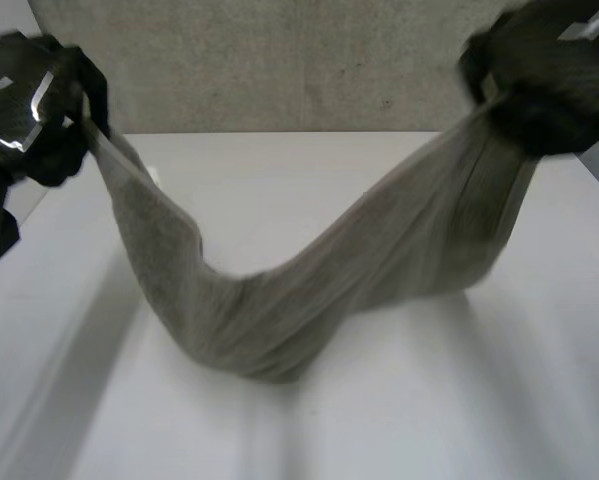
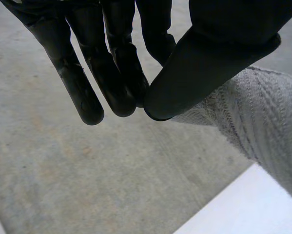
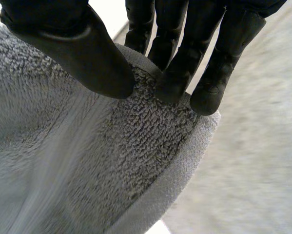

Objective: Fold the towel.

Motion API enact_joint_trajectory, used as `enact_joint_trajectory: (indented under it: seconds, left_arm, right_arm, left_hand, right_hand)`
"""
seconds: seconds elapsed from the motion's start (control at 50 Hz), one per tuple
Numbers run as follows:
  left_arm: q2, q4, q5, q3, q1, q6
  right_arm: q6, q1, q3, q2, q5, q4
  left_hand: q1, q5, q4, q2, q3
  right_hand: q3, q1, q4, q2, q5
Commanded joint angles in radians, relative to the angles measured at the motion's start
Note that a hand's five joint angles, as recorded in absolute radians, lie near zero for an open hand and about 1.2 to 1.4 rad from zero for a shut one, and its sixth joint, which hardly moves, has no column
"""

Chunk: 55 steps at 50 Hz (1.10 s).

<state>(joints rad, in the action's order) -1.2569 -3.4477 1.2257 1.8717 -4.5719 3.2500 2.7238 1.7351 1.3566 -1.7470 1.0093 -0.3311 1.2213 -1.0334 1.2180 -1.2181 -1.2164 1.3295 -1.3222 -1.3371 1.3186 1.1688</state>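
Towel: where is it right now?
In the head view the towel hangs between the left hand and right hand, sagging toward the white table.

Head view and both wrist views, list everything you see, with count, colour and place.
towel: one, grey, slung between the two hands, its middle sagging low over the table
table: one, white, under the towel
floor: grey, beyond the table's edge
left hand: one, black, raised, pinching one end of the towel between thumb and fingers
right hand: one, black, raised, pinching the towel's other end at its hem
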Motion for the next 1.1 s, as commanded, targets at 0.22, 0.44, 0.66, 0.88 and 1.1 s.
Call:
enact_joint_trajectory:
  seconds: [0.22, 0.44, 0.66, 0.88, 1.1]
  left_arm:
    - [-0.309, 0.205, 0.043, -0.051, -0.042, 0.077]
    - [-0.600, 0.282, 0.178, -0.216, 0.020, 0.356]
    - [-0.852, 0.294, 0.189, -0.795, 0.105, 0.353]
    - [-0.937, 0.122, 0.227, -1.557, 0.146, 0.136]
    - [-0.944, 0.113, 0.281, -1.336, 0.131, 0.083]
  right_arm:
    - [-0.456, -0.253, -0.148, 0.372, 0.026, -0.440]
    - [-0.512, -0.071, -0.209, 0.699, 0.268, -0.376]
    - [-0.492, 0.069, -0.841, 0.960, 0.405, -0.197]
    - [-0.296, 0.119, -1.447, 0.994, 0.426, 0.325]
    - [-0.283, 0.116, -0.997, 0.841, 0.387, 0.201]
  left_hand:
    - [0.175, -0.188, 0.178, -0.178, -0.180]
    - [0.175, -0.188, 0.178, -0.178, -0.180]
    - [0.175, -0.188, 0.178, -0.178, -0.180]
    - [0.175, -0.188, 0.178, -0.178, -0.180]
    - [0.175, -0.188, 0.178, -0.178, -0.180]
  right_hand:
    - [0.067, -0.074, -0.059, 0.078, 0.053]
    - [0.067, -0.074, -0.059, 0.078, 0.053]
    - [0.067, -0.074, -0.059, 0.078, 0.053]
    - [0.067, -0.074, -0.059, 0.078, 0.053]
    - [0.067, -0.074, -0.059, 0.078, 0.053]
